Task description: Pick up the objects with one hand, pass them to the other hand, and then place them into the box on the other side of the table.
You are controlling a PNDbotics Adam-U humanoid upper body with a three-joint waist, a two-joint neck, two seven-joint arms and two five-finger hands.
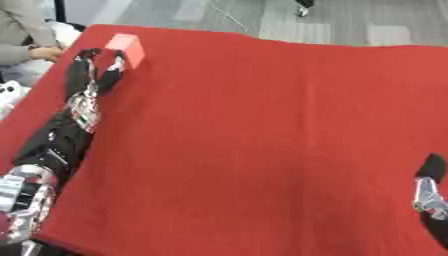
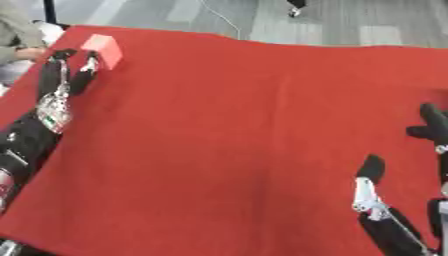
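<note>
A red cloth (image 1: pixel 262 125) covers the table and fills most of both views. At the far left corner of the cloth stands a small pink-red block (image 1: pixel 128 48), the only loose object visible on the table.

The left arm (image 1: pixel 61 135) enters from the near left edge and reaches far along the left side of the cloth. The left hand (image 1: pixel 92 70) lies just to the near left of the block, its fingers extended toward it. One fingertip (image 1: pixel 117 61) appears to touch or nearly touch the block's near face; the pictures do not settle which. The fingers are spread apart and fairly straight, and they are not closed round the block.

The right hand (image 2: pixel 385 210) shows at the near right edge, best in the right eye view, well apart from the block. Its fingers point up and away from the table edge, separated and relaxed, and they hold nothing. A further dark finger (image 2: pixel 433 122) of the same hand rises at the right border.

Beyond the table's far edge lies grey flooring (image 1: pixel 262 17).
</note>
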